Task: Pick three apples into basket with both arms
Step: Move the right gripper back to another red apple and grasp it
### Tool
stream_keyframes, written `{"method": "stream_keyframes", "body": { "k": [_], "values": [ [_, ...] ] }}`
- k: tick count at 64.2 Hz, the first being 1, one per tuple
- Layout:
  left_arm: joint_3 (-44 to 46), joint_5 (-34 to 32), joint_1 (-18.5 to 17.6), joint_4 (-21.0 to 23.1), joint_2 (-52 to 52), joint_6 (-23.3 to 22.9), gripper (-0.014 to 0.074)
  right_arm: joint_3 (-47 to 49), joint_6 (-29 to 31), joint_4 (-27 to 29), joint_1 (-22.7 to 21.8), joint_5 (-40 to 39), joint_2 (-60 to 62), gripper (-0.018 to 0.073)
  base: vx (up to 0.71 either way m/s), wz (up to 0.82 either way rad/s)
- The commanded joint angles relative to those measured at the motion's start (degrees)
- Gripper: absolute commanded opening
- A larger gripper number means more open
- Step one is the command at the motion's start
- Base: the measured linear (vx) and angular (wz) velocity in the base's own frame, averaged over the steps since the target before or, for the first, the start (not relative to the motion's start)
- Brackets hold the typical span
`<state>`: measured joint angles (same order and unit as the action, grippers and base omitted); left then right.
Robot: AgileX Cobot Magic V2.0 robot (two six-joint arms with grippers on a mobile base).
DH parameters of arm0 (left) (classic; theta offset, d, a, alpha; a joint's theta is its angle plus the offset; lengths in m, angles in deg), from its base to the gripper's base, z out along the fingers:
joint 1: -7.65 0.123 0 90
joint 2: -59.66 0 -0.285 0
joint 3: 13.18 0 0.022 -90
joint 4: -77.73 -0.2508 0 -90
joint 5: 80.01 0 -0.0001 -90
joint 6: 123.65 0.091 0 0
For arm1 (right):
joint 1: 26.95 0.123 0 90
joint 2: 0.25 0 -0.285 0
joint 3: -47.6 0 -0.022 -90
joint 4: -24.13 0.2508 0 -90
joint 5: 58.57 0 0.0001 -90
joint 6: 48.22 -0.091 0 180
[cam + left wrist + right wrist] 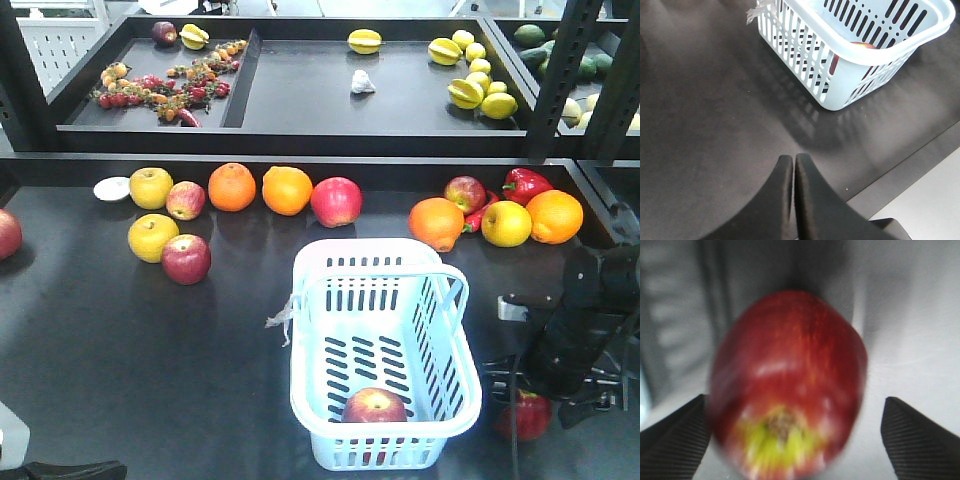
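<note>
Left gripper (793,158), fingertips pressed together and empty, hangs left of the basket (850,55), which holds 1 apple (375,404). Right of the basket, the right gripper (795,400) stands spread around a second apple (790,365); it should centre, then squeeze gently.

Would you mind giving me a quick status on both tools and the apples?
Left tool shut, empty. Right tool open around second apple. First apple in basket. No obstruction seen.
</note>
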<state>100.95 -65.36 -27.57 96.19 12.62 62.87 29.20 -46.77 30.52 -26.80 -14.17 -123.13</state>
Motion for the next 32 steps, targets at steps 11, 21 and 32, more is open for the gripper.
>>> {"method": "stream_keyframes", "body": {
  "k": [11, 21, 32],
  "values": [
    [1.5, -3.1, -0.2, 0.9, 0.1, -0.5, -0.0008, 1.6, 0.1, 0.0, -0.3, -0.5, 2.1, 0.0467, 0.0, 0.0],
    [1.5, -3.1, -0.2, 0.9, 0.1, -0.5, -0.0008, 1.6, 0.6, 0.0, -0.3, -0.4, 2.1, 0.0287, 0.0, 0.0],
    [1.5, -3.1, -0.2, 0.9, 0.1, -0.5, -0.0008, 1.6, 2.0, 0.0, -0.3, 1.1, 2.3, 0.0113, 0.0, 0.0]
  ]
}}
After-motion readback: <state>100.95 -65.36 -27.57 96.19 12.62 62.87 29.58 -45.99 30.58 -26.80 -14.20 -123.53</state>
